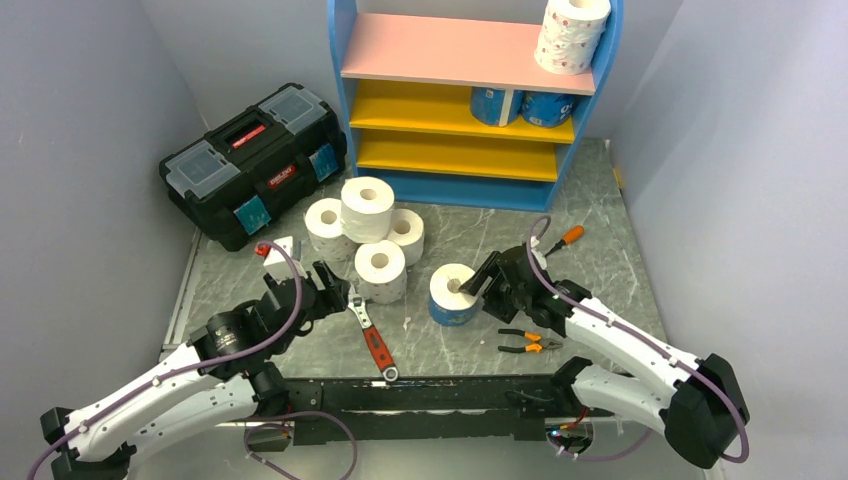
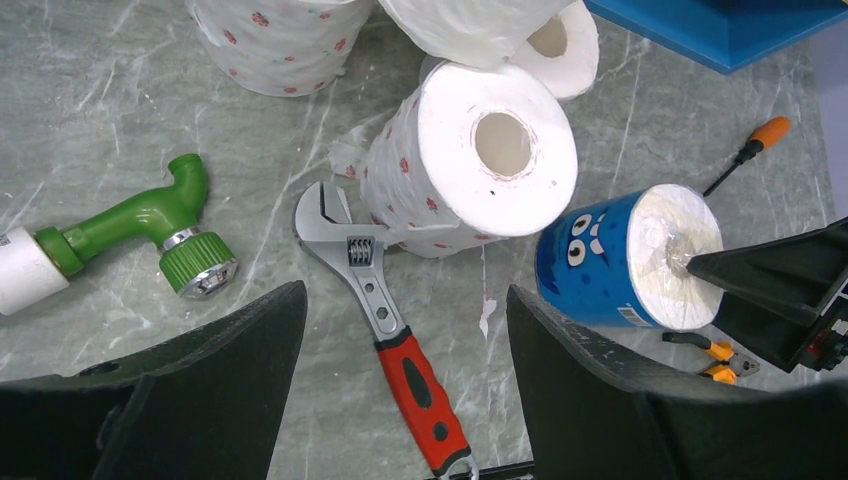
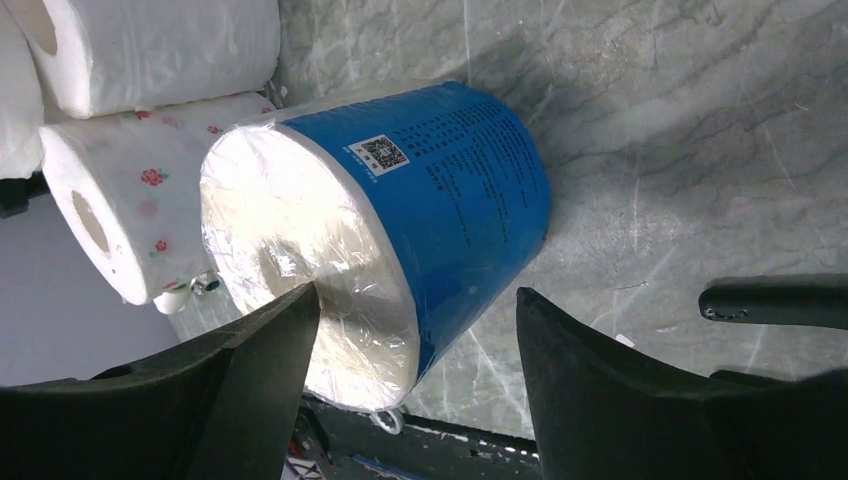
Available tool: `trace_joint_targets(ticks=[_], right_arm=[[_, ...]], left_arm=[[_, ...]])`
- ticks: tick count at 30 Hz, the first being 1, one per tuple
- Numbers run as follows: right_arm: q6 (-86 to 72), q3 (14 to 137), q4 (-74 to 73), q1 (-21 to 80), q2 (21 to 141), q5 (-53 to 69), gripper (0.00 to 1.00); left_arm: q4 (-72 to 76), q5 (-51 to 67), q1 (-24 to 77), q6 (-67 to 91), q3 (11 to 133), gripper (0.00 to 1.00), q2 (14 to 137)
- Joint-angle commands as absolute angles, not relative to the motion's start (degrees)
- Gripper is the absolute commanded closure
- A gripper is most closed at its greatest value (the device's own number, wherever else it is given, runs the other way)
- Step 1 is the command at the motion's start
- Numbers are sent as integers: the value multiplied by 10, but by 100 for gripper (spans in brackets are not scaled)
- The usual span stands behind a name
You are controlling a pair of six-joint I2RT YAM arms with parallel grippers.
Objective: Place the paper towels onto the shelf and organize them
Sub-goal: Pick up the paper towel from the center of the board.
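A blue-wrapped paper towel roll stands on the table in front of the shelf. My right gripper is open around its wall. One finger lies over the wrapped top end and the other stands clear of the blue side. My left gripper hangs open and empty over a red-handled wrench. Several white rolls are piled mid-table, the nearest pink-dotted. On the shelf, a pink-dotted roll stands on the pink board and two blue rolls on the upper yellow board.
A black toolbox stands at the back left. The wrench, orange pliers and an orange screwdriver lie on the marble table. A green hose fitting lies left of the wrench.
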State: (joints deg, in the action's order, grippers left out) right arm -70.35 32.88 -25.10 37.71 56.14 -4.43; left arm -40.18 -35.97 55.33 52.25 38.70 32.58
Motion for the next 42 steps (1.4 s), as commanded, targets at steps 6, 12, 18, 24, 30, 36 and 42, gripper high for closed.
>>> trace_joint_targets(ticks=[6, 12, 18, 24, 30, 36, 42], right_arm=[[-702, 360, -231, 386, 579, -59, 25], [-707, 367, -232, 399, 595, -64, 28], [-732, 375, -253, 421, 602, -88, 37], [-760, 384, -267, 433, 608, -99, 52], [-775, 419, -308, 441, 620, -116, 75], [-790, 490, -395, 444, 641, -138, 100], [-815, 617, -525, 443, 686, -174, 100]], left_arm=[[-397, -376, 554, 533, 386, 22, 328], [-396, -376, 554, 533, 385, 21, 329], [-401, -375, 554, 537, 384, 21, 331], [-403, -375, 554, 541, 381, 21, 324], [-407, -377, 554, 544, 379, 21, 319], [-408, -378, 554, 544, 379, 21, 319], [-412, -381, 554, 543, 385, 21, 323]])
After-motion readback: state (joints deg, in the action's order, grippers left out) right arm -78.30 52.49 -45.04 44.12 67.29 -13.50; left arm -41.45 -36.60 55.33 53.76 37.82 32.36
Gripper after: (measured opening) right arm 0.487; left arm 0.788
